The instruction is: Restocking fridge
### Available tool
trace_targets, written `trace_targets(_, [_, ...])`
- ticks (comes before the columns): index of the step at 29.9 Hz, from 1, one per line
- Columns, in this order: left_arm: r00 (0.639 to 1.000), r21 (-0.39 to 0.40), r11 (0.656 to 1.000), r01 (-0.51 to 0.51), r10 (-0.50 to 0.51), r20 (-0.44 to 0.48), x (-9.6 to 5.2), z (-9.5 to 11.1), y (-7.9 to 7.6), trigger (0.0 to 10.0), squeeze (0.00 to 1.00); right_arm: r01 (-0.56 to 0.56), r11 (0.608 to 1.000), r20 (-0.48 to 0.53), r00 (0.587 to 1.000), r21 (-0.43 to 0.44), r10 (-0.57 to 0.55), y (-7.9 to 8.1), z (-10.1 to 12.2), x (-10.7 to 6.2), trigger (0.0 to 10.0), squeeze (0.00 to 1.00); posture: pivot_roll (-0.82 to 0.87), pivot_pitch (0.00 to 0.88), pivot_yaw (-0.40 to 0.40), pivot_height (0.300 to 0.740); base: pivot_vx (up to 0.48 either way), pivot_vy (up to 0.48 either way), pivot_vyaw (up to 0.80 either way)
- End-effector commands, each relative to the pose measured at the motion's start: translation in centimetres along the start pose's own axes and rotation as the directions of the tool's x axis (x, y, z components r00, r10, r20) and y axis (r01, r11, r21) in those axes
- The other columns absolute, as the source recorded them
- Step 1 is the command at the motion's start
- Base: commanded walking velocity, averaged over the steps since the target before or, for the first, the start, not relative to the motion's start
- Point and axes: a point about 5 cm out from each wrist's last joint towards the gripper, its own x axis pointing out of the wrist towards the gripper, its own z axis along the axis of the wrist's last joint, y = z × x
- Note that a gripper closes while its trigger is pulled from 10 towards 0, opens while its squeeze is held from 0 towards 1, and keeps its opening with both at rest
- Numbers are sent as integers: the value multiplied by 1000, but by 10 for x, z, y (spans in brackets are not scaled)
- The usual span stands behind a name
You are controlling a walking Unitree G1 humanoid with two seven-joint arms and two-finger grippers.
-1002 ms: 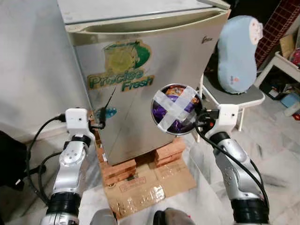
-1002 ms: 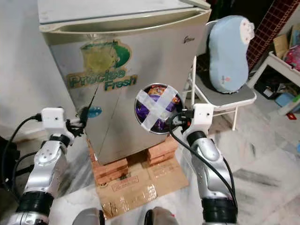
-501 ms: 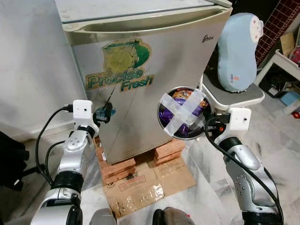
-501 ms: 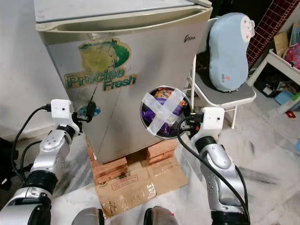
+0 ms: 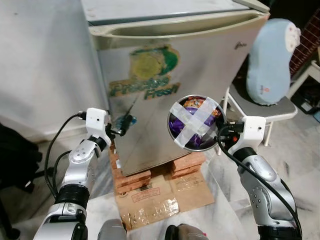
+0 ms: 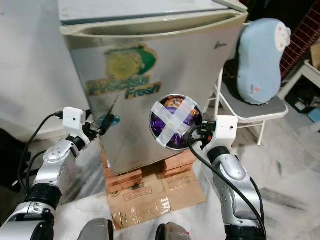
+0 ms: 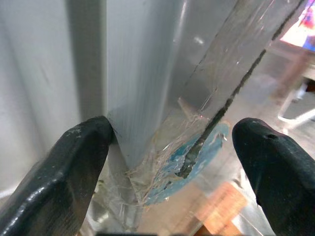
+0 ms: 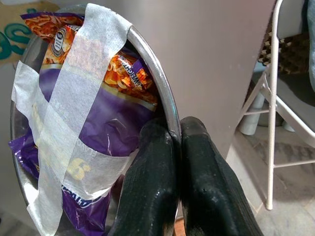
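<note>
Right gripper [image 8: 172,142] is clamped on the rim of a metal bowl [image 5: 194,122], one finger inside the rim, one outside, pads nearly touching. The bowl is tipped on edge with its mouth facing the camera, a purple snack bag [image 8: 98,123] taped in by two crossed strips of white tape [image 5: 195,121], held in front of the fridge [image 5: 200,75] door, which is shut. Left gripper [image 7: 167,142] has its jaws spread wide, straddling the door's left edge: one finger [image 7: 69,162] touching the side, the other [image 7: 275,162] clear in front of the door face near a blue sticker [image 7: 189,160]. The fridge sits on bricks [image 5: 150,175] over cardboard [image 5: 160,197].
</note>
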Motion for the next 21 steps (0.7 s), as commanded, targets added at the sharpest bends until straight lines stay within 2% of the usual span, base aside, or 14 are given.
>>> trace_targets(1, [980,3,981,196,-195,-46,10,-6,-39,10000,0,75,997,47,996,-9,-74,-10,10,-3,10000,0,-48,103,-84,740,0,0,0])
trace_targets(6, [969,31,968,247,-246,-39,6,-4,-47,10000,0,185,983,4,983,2,-185,-23,2,-5,10000,0,-45,103,-79,740,0,0,-96])
trace_targets(12, [965,19,965,262,-262,-25,-3,-4,-54,10000,0,219,975,-9,976,17,-219,-26,-1,-4,10000,0,-38,101,-76,740,0,0,-776])
trace_targets(19, [952,14,952,307,-306,-26,-6,-4,-69,10000,0,264,964,-18,964,20,-264,-27,-3,-5,10000,0,-34,100,-73,740,0,0,-671])
trace_targets(21, [945,17,945,325,-325,-26,-6,-3,-73,10000,0,288,957,-23,957,21,-288,-30,-4,-6,10000,0,-38,100,-66,740,0,-313,-650])
